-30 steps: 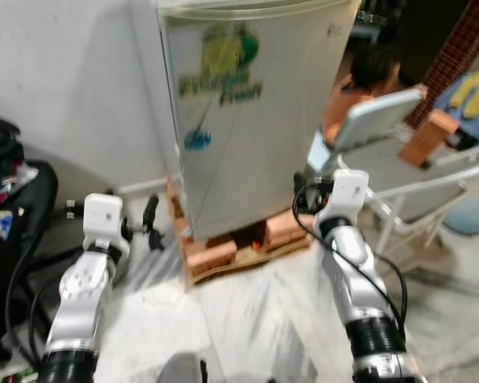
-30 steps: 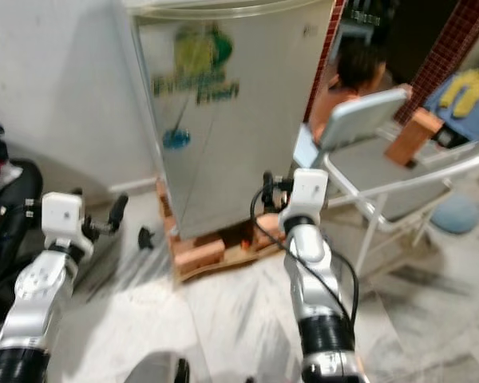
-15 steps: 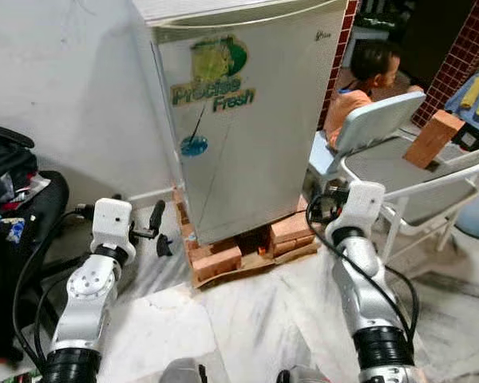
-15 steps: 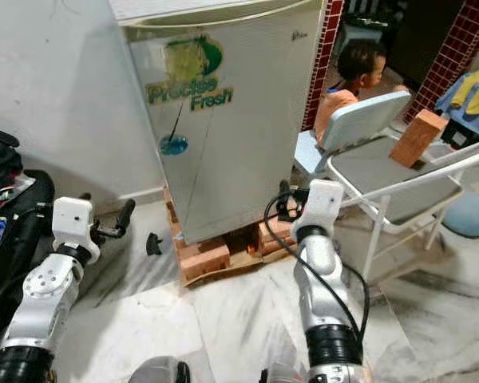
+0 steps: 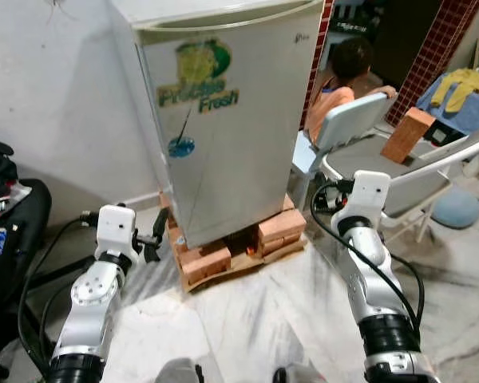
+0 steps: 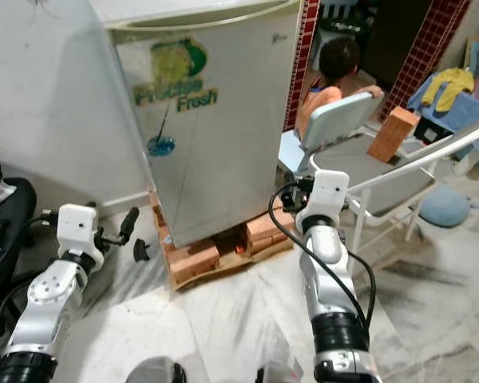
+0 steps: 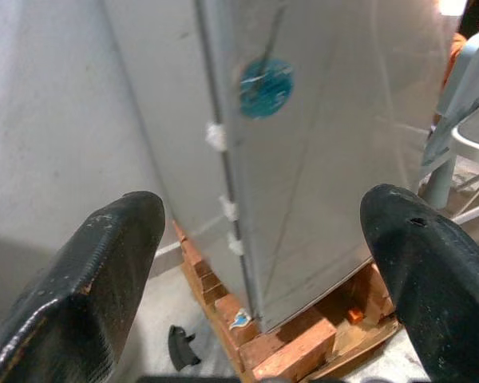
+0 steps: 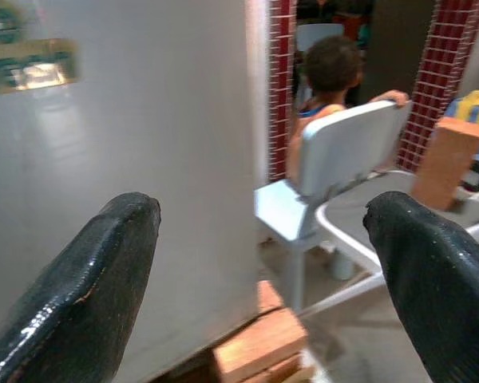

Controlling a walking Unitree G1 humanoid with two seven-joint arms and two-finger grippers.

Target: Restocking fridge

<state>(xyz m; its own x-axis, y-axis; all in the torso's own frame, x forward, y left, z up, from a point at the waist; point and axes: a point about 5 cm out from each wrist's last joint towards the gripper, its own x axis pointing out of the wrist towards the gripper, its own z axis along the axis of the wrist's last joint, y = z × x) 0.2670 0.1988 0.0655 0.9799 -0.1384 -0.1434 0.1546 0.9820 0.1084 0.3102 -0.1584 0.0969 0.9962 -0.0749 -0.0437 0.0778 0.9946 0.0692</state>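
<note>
A small silver fridge [image 5: 223, 120] with a green "Precise Fresh" sticker stands with its door closed on bricks and a wooden pallet [image 5: 223, 257]. My left gripper [image 5: 156, 237] is open and empty, held low by the fridge's left bottom corner. In the left wrist view its fingers [image 7: 104, 263] frame the door's hinge edge [image 7: 223, 199]. My right gripper [image 5: 329, 198] is open and empty, at the fridge's right side above the bricks. The right wrist view looks past the fridge wall [image 8: 144, 120].
A person [image 5: 343, 76] sits on a pale blue chair [image 5: 343, 128] just right of the fridge. A grey folding chair [image 5: 399, 171] carrying a brick [image 5: 405, 134] stands further right. Black bags [image 5: 12, 215] lie at the left, with a white wall behind.
The head camera has steadied and shifted, so the fridge sits further left in view. My left gripper is closer to the fridge's bottom corner. Both grippers remain open.
</note>
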